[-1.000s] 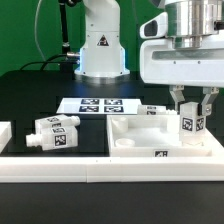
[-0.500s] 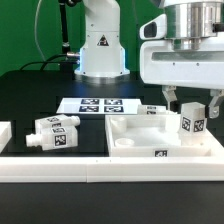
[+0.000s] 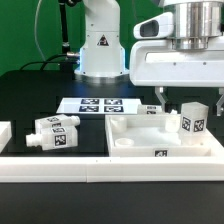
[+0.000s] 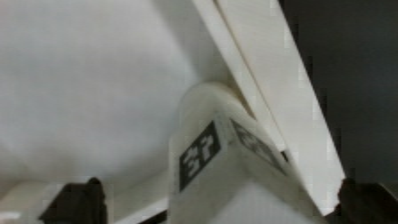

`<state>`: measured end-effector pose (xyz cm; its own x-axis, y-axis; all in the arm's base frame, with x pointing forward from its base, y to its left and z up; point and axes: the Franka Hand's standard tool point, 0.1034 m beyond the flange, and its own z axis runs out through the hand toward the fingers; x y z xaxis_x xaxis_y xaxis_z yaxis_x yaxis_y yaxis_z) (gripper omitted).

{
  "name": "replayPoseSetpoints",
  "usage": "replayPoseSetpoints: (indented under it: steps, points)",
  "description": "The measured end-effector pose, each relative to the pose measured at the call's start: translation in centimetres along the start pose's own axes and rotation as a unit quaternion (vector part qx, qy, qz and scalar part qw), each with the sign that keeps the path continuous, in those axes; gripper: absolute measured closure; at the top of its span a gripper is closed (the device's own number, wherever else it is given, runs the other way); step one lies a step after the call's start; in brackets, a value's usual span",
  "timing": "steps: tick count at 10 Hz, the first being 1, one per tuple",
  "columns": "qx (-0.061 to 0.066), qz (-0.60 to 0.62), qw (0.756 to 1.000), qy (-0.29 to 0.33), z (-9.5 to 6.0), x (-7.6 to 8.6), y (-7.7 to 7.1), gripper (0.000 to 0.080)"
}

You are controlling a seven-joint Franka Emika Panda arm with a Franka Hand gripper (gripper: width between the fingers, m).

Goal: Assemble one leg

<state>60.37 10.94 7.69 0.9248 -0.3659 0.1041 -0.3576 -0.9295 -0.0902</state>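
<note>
Beside leg (image 3: 192, 121), tray wall (image 3: 160, 153), open gripper (image 3: 188, 96)

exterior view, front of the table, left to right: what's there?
Small white block at the left edge → longer white piece with a knobbed end → large white tray-like part → the leg, standing in the tray under the open gripper.

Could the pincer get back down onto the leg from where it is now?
Probably yes. The pincer hangs open right above the leg, which stands upright in the corner of the tray-like part. Nothing sits between them; only the tray wall beside the leg is close.
</note>
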Motion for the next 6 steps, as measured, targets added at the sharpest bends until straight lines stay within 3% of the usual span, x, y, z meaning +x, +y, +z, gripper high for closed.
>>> replayPoseSetpoints:
  steps: [1,6]
  points:
    - [-0.01,-0.071,0.997,0.003,-0.05,-0.04,-0.29,0.015]
    - [-0.022,-0.285,0.958,0.001,-0.02,0.28,-0.45,0.015]
